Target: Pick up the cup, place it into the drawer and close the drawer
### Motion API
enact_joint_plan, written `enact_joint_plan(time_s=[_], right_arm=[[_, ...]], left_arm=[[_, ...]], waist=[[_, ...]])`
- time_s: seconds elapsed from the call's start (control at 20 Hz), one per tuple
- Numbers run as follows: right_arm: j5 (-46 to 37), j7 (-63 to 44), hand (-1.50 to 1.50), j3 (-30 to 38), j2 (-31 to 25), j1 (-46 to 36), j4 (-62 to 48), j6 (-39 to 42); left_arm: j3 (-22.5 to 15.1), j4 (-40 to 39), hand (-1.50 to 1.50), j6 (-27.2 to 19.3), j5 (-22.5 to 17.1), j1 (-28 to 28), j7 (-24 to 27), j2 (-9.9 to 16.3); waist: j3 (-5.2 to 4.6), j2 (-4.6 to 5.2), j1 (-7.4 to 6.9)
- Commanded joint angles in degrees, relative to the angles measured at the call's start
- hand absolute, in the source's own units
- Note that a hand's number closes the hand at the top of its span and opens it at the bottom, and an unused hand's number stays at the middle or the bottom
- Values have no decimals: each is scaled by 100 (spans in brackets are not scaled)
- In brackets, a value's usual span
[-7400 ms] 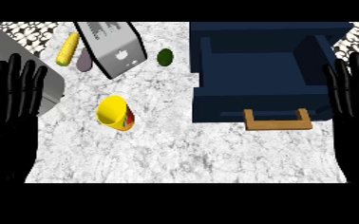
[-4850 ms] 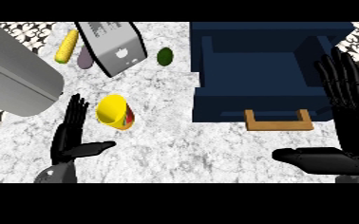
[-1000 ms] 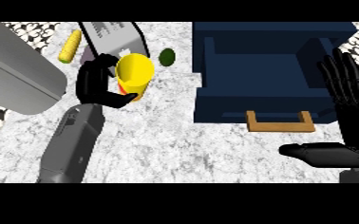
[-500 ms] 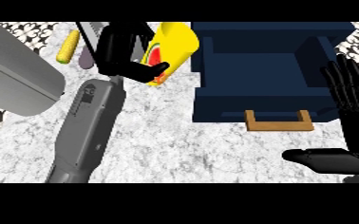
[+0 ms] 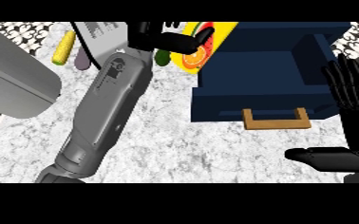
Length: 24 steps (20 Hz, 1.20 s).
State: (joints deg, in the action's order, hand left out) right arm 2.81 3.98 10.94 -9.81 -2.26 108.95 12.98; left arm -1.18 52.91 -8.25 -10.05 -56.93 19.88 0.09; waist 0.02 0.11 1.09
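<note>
One hand matters for the coming move, and it is the left hand (image 5: 163, 37), seen from the head view high at the far side of the worktop (image 5: 175, 147), its fingers curled round the yellow cup (image 5: 198, 47). The cup lies tipped in that grasp, its orange-and-red printed side turned toward the viewer, its long axis slanting up and to the right of the hand. It sits just at the left wall of the open blue drawer (image 5: 270, 99), overlapping that rim; whether it already hangs over the hollow or only beside it I cannot quite tell from this steep angle.

To the right of the hand the drawer's well lies open and roomy, nothing visible inside it. I judge the cup needs only a short carry rightward and a lowering past the left wall, which is the edge to mind. Toward the viewer from the hand, the drawer's front carries a wooden handle (image 5: 276, 118), standing free with bare worktop before it.

Left of the hand and behind its grey forearm sit a grey appliance (image 5: 98, 33), a corn cob (image 5: 64, 47) and a purple item (image 5: 163, 58), all clear of the path.

At the view's right edge the right hand (image 5: 342, 88) rests released, fingers straight, nearer the handle than the left.
</note>
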Motion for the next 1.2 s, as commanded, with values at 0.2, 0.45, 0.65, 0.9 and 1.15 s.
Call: enact_joint_plan(time_s=[0.2,0.45,0.65,0.9,1.15], right_arm=[[123,-33,-150,51,-70,0,-10,140],[75,-79,-150,56,-61,-121,31,66],[47,-24,-150,86,-107,-465,-402,54],[24,-88,-150,56,-152,-617,-429,72],[177,-144,-150,141,-265,-581,-429,219]], left_arm=[[-765,-1077,150,-848,-1030,-1035,-353,-9],[-967,-1993,150,-765,-1237,-1277,-24,-9],[-1308,-2212,150,-1004,-1584,-1730,-197,-9],[-1791,-2726,150,-913,-1845,-1375,241,-9],[-2647,-2745,150,-1338,-1968,-1572,-247,-9]], waist=[[1,12,99],[1,30,116],[3,39,124],[2,63,182],[6,66,302]])
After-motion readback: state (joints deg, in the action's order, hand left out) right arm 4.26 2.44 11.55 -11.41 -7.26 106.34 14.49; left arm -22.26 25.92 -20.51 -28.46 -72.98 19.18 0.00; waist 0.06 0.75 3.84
